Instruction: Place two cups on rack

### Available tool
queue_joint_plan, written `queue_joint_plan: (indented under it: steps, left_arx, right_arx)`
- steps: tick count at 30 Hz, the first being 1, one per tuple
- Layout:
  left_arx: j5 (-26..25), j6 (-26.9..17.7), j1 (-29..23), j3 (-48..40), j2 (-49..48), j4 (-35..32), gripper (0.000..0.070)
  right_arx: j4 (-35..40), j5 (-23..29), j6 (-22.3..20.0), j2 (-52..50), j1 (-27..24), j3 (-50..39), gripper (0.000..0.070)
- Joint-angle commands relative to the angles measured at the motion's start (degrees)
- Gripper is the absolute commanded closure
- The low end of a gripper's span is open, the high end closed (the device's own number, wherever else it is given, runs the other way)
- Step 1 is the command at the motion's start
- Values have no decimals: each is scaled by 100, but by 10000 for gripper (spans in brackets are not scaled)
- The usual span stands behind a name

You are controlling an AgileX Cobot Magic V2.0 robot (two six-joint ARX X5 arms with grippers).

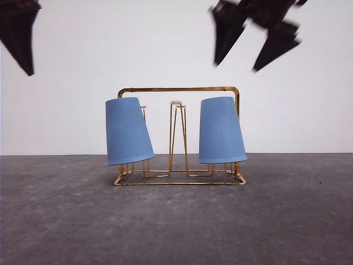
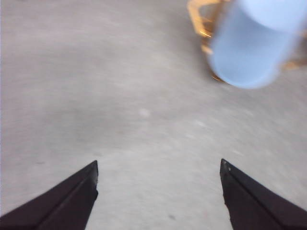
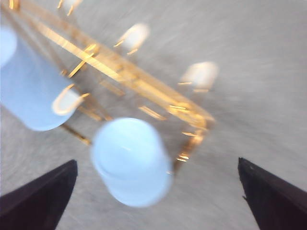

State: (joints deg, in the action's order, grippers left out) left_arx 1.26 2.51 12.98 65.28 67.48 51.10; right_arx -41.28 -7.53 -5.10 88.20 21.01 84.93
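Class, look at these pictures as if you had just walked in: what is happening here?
Two light blue cups sit upside down on a gold wire rack on a grey table: the left cup leans a little, the right cup stands nearly straight. Between them an empty white-tipped middle peg rises. Neither arm holds anything. The left gripper and the right gripper are open and raised above the rack, so the placing looks done.

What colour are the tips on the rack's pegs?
White, on the gold rack; the pegs' tips show best in the right wrist view.
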Motion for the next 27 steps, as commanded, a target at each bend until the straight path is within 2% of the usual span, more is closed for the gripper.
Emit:
queue_joint_plan:
  steps: [1, 5, 10, 19, 22, 27]
  left_arx:
    - [0, -103, -162, 74, 61, -17, 220]
    - [-122, -182, -609, 74, 61, 25, 220]
    - [-597, -298, -947, 74, 61, 32, 220]
    - [-627, -296, -980, 74, 61, 113, 220]
    - [-630, -298, -980, 74, 61, 201, 220]
    - [-647, -297, -980, 74, 61, 198, 220]
  right_arx:
    - [-141, 13, 63, -9, -142, 85, 12]
    - [-371, 18, 63, -397, -595, -110, 12]
    - [-278, 109, 64, -1228, -1110, -993, 43]
    - [100, 399, 542, -3173, -1477, -3074, 59]
    - [90, 616, 633, -3656, -1557, -3377, 60]
    - [31, 604, 753, -3914, -1674, -3423, 59]
